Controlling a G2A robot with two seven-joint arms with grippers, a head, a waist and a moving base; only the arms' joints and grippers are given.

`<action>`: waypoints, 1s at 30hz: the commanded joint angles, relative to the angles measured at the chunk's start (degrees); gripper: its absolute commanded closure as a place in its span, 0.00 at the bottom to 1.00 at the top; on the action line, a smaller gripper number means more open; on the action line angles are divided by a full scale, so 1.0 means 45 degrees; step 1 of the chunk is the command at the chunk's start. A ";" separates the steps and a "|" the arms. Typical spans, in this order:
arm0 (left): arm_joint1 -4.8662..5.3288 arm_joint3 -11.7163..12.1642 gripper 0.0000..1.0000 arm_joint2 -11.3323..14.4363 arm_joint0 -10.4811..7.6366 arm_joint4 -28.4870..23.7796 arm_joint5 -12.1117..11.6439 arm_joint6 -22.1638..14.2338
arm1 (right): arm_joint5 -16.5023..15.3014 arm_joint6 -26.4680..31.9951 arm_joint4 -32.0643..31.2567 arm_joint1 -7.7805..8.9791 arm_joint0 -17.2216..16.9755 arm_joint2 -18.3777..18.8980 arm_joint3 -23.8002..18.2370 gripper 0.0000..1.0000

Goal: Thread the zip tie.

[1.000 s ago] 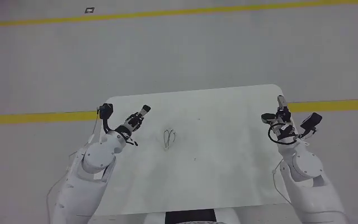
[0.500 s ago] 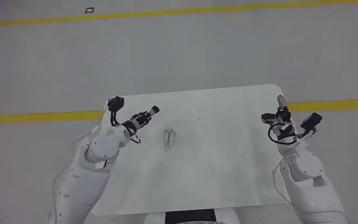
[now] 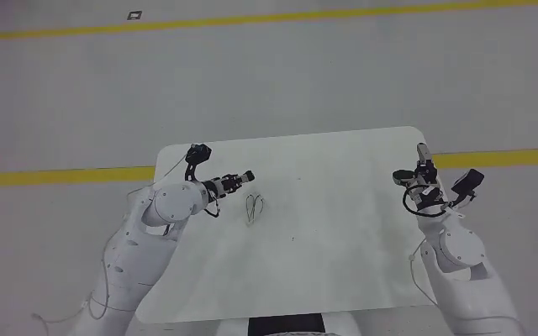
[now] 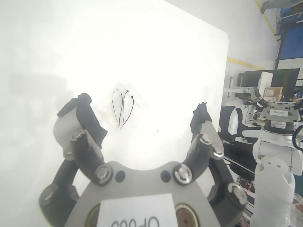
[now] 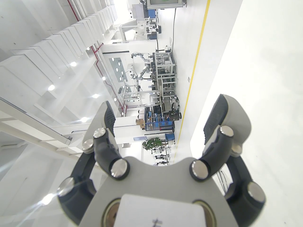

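Your left gripper (image 3: 244,178) is wide open. Go slowly to the zip ties (image 3: 254,207) at its 5 o'clock and pinch just one.

Left pincer (image 4: 142,102) and right pincer (image 5: 164,102), fingers wide apart.

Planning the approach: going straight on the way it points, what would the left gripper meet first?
The open left gripper would probably meet the white table beside the thin black zip ties, perhaps the ties themselves; depth is unclear.
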 commanded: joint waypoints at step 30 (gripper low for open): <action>-0.0783 0.1432 0.00 0.1892 -0.2274 0.2579 0.0000 -0.3078 | 0.0000 0.0000 0.0000 0.0000 0.0000 0.0000 0.0000 0.00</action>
